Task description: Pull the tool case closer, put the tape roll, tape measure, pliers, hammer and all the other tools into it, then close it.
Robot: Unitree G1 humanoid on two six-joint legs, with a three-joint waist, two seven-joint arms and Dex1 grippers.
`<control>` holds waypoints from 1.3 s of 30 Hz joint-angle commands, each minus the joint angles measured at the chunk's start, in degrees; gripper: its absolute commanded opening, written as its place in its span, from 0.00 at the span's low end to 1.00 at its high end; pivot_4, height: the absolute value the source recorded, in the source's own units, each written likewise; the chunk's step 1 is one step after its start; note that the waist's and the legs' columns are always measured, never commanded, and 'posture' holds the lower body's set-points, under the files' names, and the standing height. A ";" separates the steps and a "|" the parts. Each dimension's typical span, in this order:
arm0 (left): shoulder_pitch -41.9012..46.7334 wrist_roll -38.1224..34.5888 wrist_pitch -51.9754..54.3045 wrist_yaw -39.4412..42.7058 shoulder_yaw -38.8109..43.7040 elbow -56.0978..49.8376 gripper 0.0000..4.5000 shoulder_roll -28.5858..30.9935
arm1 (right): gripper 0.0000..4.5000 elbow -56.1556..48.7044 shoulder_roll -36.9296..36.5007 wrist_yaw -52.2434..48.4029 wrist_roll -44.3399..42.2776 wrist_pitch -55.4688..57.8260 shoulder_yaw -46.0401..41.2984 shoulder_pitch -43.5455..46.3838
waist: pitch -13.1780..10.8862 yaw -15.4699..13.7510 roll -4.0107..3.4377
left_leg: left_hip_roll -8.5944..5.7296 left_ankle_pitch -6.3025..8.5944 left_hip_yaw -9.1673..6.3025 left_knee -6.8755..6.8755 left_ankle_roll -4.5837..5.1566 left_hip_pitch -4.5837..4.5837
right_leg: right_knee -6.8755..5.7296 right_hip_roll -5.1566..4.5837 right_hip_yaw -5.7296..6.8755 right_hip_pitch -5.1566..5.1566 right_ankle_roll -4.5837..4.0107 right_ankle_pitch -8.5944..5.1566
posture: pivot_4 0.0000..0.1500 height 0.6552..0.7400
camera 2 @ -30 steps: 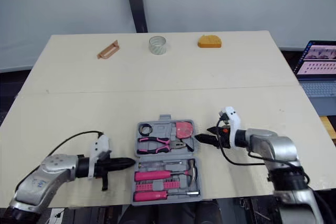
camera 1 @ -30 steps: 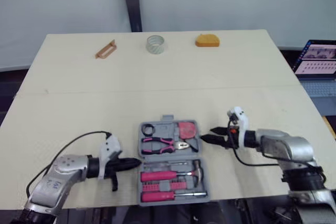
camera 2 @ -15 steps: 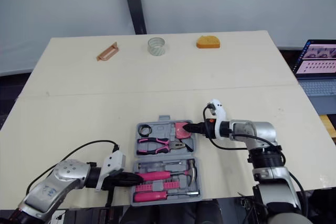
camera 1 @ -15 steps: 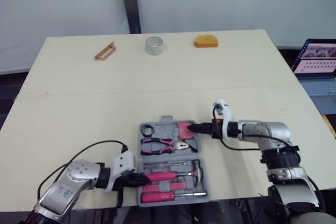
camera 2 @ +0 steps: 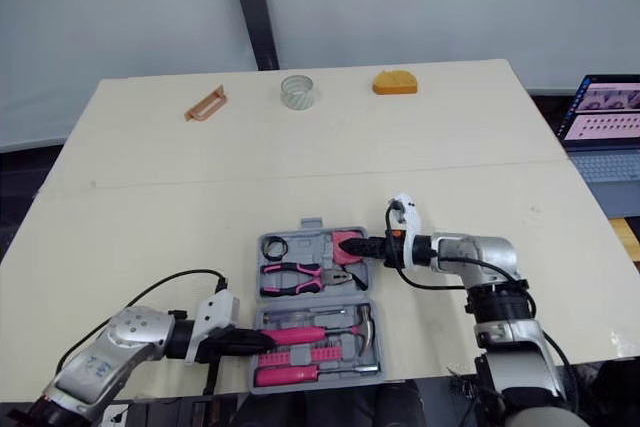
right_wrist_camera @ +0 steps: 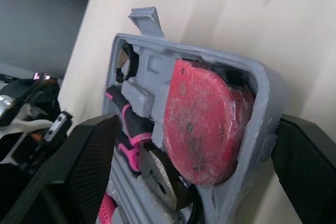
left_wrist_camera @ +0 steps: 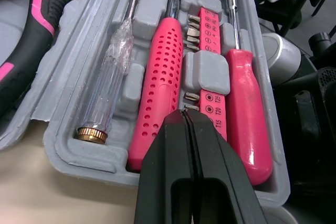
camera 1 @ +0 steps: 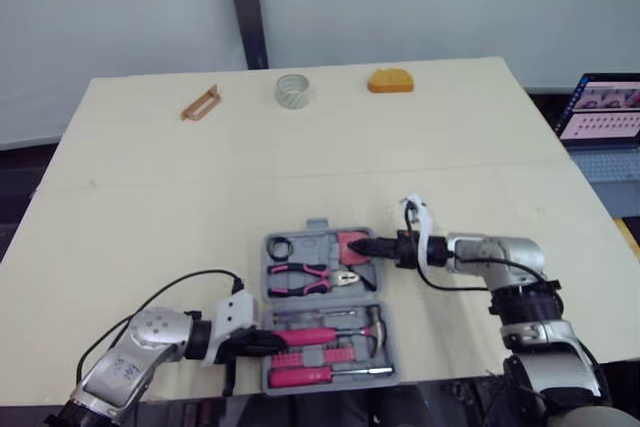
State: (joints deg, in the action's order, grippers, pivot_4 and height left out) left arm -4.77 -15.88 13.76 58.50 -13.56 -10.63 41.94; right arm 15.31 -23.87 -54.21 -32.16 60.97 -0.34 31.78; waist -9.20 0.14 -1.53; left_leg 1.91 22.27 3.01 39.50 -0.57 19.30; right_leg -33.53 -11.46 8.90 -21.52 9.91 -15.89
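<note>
Pale tabletop [camera 1: 150, 197] before us carries the open tool case [camera 1: 318, 226] at its near edge, with pink pliers [camera 1: 303, 277], a hammer [camera 1: 310, 335] and a red tape measure [right_wrist_camera: 205, 124] seated inside. Our left gripper [left_wrist_camera: 184, 113] has its jaws pressed together over the left side of the case's near half. Our right gripper [camera 1: 363, 245] has its jaws spread, straddling the corner beside the tape measure. We see the tape roll [camera 1: 293, 89] in the case too, at its far left corner.

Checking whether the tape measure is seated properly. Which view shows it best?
Right wrist view: the red tape measure sits close up in its tool case pocket. The eye views show it small, at the case's corner.
</note>
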 commanded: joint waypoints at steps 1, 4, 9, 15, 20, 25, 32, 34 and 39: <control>-1.95 4.47 1.94 -2.54 -1.89 5.66 0.00 -0.25 | 0.99 -4.52 -0.19 -4.60 -3.28 -0.64 0.77 -0.93 | 0.05 0.02 -0.08 | 0.00 0.00 0.00 -0.02 0.00 -0.01 | 0.00 0.00 0.00 0.00 0.00 0.00 | 1.00 1.00; -2.65 3.76 2.28 -2.99 -1.27 5.32 0.00 -0.87 | 0.99 -6.09 -1.28 -6.09 -4.05 -1.09 0.22 -1.56 | 0.05 0.01 -0.09 | 0.00 0.00 0.03 -0.05 0.00 -0.04 | 0.01 0.00 -0.01 0.00 0.00 0.00 | 1.00 1.00; -3.55 2.94 3.44 -3.54 0.03 4.23 0.00 -1.65 | 0.99 -8.63 -3.59 -8.33 -4.67 -1.32 0.38 -1.92 | 0.05 -0.09 -0.09 | 0.00 0.00 0.04 -0.05 0.00 -0.04 | 0.01 -0.01 -0.01 0.00 0.00 0.00 | 1.00 1.00; -5.73 0.99 5.58 -4.51 3.08 1.69 0.00 -1.68 | 0.99 -14.43 -6.84 -10.26 -6.99 -0.01 0.30 -3.17 | 0.05 -0.04 -0.08 | 0.00 0.00 0.03 -0.09 0.00 -0.04 | 0.04 -0.01 -0.01 0.00 0.00 0.00 | 1.00 1.00; -7.13 -0.65 7.02 -4.74 5.01 -0.19 0.00 -1.28 | 0.99 -19.53 -9.32 -10.35 -9.43 1.72 0.08 -4.76 | 0.04 0.10 -0.06 | 0.02 0.00 0.04 -0.19 0.00 -0.04 | 0.09 0.00 0.00 -0.05 0.00 0.00 | 1.00 1.00; -7.19 -1.61 8.60 -5.52 6.07 -1.49 0.00 -1.75 | 0.99 -23.71 -11.06 -10.09 -11.97 3.12 0.21 -6.45 | 0.02 0.12 -0.04 | 0.02 0.00 0.07 -0.25 0.00 -0.05 | 0.13 0.00 0.01 -0.06 0.00 0.00 | 1.00 1.00; -8.28 -2.83 10.89 -7.86 6.79 -4.26 0.00 -3.01 | 0.99 -27.56 -14.01 -10.69 -14.69 4.67 0.60 -7.33 | -0.04 0.05 0.06 | 0.02 0.00 0.06 -0.25 -0.01 -0.04 | 0.16 0.00 0.00 -0.06 0.00 0.00 | 1.00 1.00; -9.29 -4.19 11.88 -8.89 8.43 -5.49 0.00 -3.59 | 0.99 -28.19 -14.78 -10.79 -15.10 4.65 0.82 -7.54 | -0.07 0.04 0.12 | 0.02 0.00 0.07 -0.25 -0.01 -0.03 | 0.17 0.00 0.00 -0.06 -0.01 0.00 | 1.00 1.00; -12.86 -8.08 14.70 -10.70 13.44 -9.19 0.00 -3.91 | 0.99 -29.29 -15.96 -10.74 -15.91 4.32 1.51 -8.04 | -0.21 0.08 0.35 | 0.06 0.01 0.06 -0.25 -0.02 -0.02 | 0.18 0.01 0.01 -0.08 -0.01 0.00 | 1.00 1.00</control>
State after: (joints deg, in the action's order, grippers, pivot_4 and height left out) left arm -16.28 -23.60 27.04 49.38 -2.46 -19.91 37.52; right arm -11.72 -39.25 -63.58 -46.10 65.30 1.45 23.88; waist -9.42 0.21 -1.18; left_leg 1.97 22.28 3.08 39.25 -0.59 19.29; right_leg -33.34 -11.45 8.91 -21.60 9.90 -15.90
